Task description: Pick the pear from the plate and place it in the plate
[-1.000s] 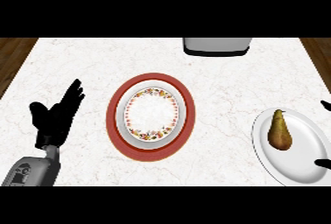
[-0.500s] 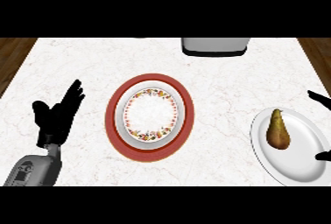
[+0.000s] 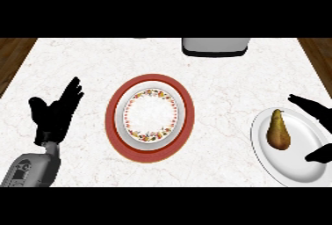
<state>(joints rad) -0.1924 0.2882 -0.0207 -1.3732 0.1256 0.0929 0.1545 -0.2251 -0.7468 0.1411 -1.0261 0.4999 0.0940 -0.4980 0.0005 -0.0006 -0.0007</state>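
The right hand point(image 3: 314, 110) is spreading open at 3 o'clock, fingers and thumb apart around the pear point(image 3: 279, 131). The pear, brown-gold with a narrow neck pointing toward 12, is lying on the white plate point(image 3: 292, 169). The left hand point(image 3: 55, 112) is resting open at 9 o'clock, beside the floral plate point(image 3: 152, 115).

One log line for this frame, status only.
pear: on white plate | right hand: open beside pear, no grasp | left hand: open, resting | floral plate: empty
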